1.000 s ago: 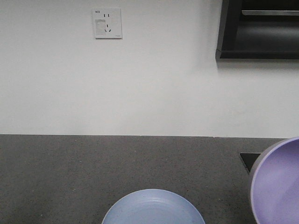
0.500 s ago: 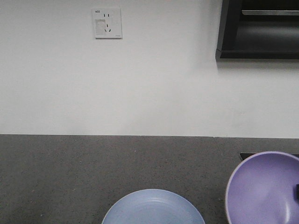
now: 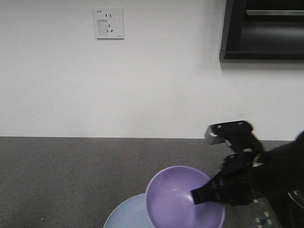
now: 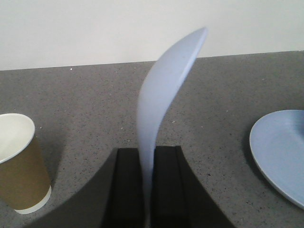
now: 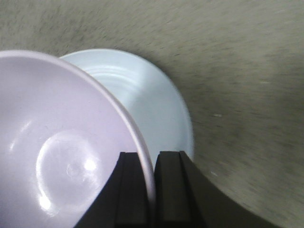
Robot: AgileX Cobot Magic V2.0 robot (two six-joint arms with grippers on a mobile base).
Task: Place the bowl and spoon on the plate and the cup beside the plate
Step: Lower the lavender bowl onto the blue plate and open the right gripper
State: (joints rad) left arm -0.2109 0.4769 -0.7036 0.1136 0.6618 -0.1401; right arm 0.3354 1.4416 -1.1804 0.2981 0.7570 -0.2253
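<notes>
- The right tool (image 3: 197, 195) is gripping the small, glossy lavender-purple plastic bowl (image 3: 183, 199) by its rim. One jaw is sitting inside the wall and one outside, closed down to the thickness of the plastic.
- The bowl is hanging tilted, with its mouth turned up and towards the room. It is overlapping the right part of the round pale light-blue plate (image 5: 142, 104) with the shallow raised rim.
- I cannot tell whether the bowl's base is touching the plate. Going by the tilt, I am judging it as not yet set down.
- The left tool (image 4: 148, 159) is clamping the handle of the short pale blue-white soup spoon (image 4: 164, 90), with the jaws nearly together. The spoon is standing upright and edge-on, scoop end uppermost.
- The spoon is sitting above the dark grey speckled desk (image 4: 85, 95), to the left of the plate and not over it.
- The tapered brown paper cup (image 4: 16, 166) with the white inside is standing upright on the desk. It is further left again, well apart from the plate, and nothing is holding it.
- Progress, as I am reading it:
  - None of the three placements is finished.
  - The bowl is closest. It needs levelling, seating on the plate and releasing.
  - The spoon is in hand but is waiting for the plate.
  - The cup is looking too far off to count as beside the plate, so it is probably the last job.
</notes>
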